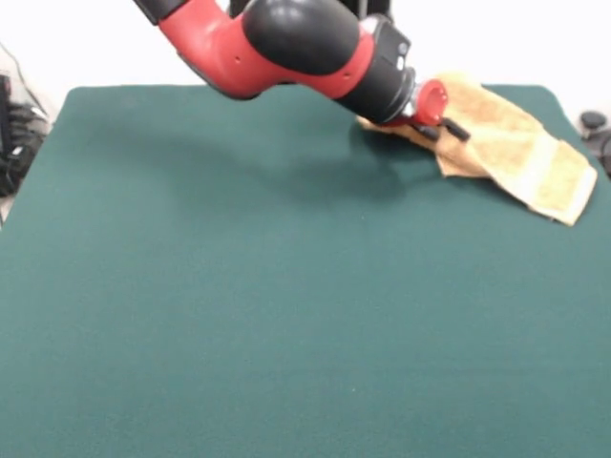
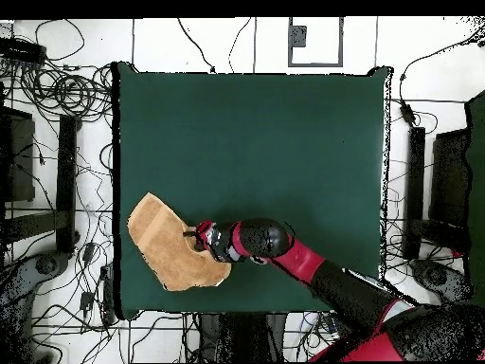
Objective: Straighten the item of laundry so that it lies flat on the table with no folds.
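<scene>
The orange-tan item of laundry (image 1: pixel 511 143) lies rumpled at the far right corner of the green table (image 1: pixel 239 305), with a fold along its near side and a pale band stripe at its right end. In the overhead view the towel (image 2: pixel 170 245) sits near the table's (image 2: pixel 265 142) left edge, close to the bottom. My gripper (image 1: pixel 442 130) reaches from the left to the towel's left edge, its two black fingers (image 1: pixel 456 129) spread apart over the cloth. Seen from overhead, the gripper (image 2: pixel 198 238) is on the towel's right side. It looks open and holds nothing clearly.
The red and black arm (image 1: pixel 286 48) stretches low across the table's far side. Cables (image 2: pixel 66 90) and dark equipment (image 2: pixel 431 190) surround the table on the floor. A dark object (image 1: pixel 592 121) sits just past the right corner.
</scene>
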